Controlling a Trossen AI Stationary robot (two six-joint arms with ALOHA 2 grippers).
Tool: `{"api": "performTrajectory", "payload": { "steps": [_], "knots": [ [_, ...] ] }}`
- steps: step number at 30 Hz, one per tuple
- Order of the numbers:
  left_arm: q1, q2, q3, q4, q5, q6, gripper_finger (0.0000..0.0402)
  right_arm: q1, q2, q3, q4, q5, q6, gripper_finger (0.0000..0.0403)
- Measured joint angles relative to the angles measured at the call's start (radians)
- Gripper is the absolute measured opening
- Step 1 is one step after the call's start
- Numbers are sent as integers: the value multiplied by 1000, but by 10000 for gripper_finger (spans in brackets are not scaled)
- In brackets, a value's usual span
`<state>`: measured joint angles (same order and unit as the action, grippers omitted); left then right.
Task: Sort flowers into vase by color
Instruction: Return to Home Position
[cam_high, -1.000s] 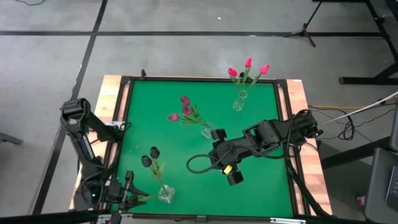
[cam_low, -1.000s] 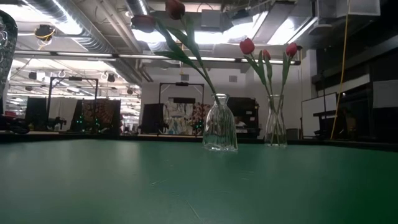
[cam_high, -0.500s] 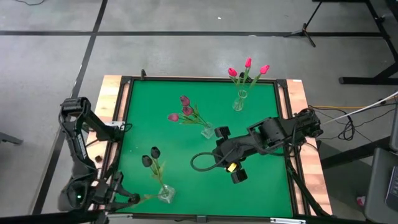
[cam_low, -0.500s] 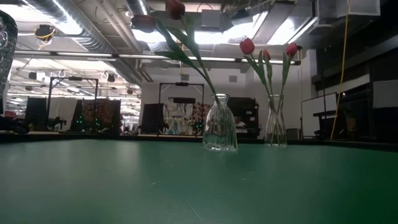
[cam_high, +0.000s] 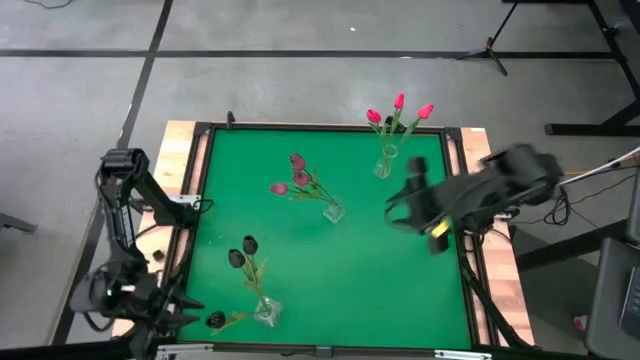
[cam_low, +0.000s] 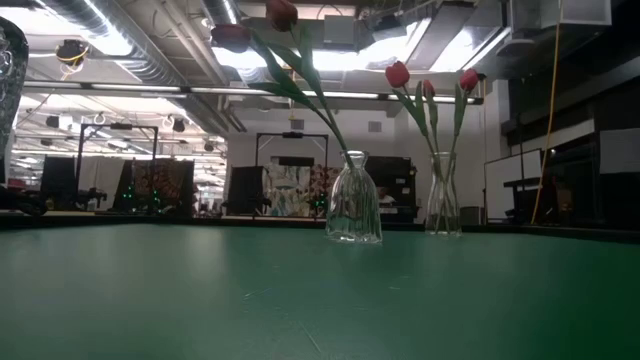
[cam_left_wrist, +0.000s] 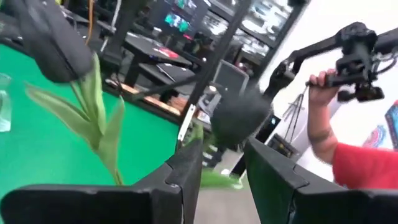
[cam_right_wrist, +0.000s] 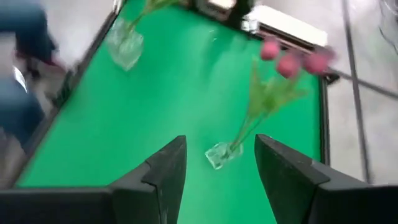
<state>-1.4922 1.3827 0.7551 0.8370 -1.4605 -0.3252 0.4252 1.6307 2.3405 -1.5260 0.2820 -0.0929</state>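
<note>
Hovering over the table's (cam_high: 330, 270) right edge, right pincer (cam_right_wrist: 221, 140) open; left pincer (cam_left_wrist: 224, 146) open too, lower left, near a leaning black tulip (cam_high: 215, 320).

A diagonal of obstacles crosses the green mat (cam_high: 400, 285): near-left vase (cam_high: 266, 312), middle vase (cam_high: 333, 211), far-right vase (cam_high: 383, 167). Bare mat lies open at far left and near right. The right arm (cam_high: 478, 192) overhangs the right edge.

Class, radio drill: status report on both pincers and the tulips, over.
Open: left pincer, right pincer. Sorted by colour: pink-red tulips, mauve tulips, black tulips. One black head droops by left pincer.
</note>
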Motion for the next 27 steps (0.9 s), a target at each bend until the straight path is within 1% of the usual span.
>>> {"api": "performTrajectory", "payload": {
  "steps": [2, 3, 5, 7, 9, 11, 13, 15, 16, 17, 19, 22, 24, 27],
  "knots": [
    [-8, -32, 0, 27, -13, 43, 118, 0, -49, 0, -8, 3, 88, 189],
    [-14, -50, 0, 31, -16, 69, 118, 0, -71, 0, -24, -27, 97, 189],
    [-17, -87, 0, 31, -13, 126, 118, 0, -111, 0, -53, -117, 75, 189],
    [-17, -125, 0, 27, 0, 204, 118, 0, -144, 0, -26, -226, 42, 189],
    [-16, -167, 0, 25, 34, 264, 118, 1, -177, 0, 31, -283, 40, 189],
    [-16, -217, 0, 14, 140, 346, 118, 1, -208, 0, 71, -293, 27, 189],
    [-23, -270, -1, -9, 301, 435, 118, 0, -241, 0, 104, -314, 3, 188],
    [-40, -336, -7, -55, 456, 501, 118, 0, -266, 0, 147, -381, -28, 189],
    [-49, -370, -13, -86, 517, 518, 118, 0, -277, 0, 161, -412, -48, 189],
    [-57, -404, -19, -127, 555, 518, 118, 0, -285, 0, 168, -440, -61, 189],
    [-69, -473, -36, -213, 579, 487, 118, 0, -301, 0, 175, -457, -67, 189],
    [-78, -587, -67, -302, 630, 467, 118, 0, -324, -15, 181, -440, -65, 189],
    [-78, -656, -90, -360, 667, 462, 118, 0, -358, -66, 208, -457, -77, 189],
    [-78, -731, -123, -437, 696, 459, 118, 0, -449, -210, 297, -498, -102, 189]
  ]
}}
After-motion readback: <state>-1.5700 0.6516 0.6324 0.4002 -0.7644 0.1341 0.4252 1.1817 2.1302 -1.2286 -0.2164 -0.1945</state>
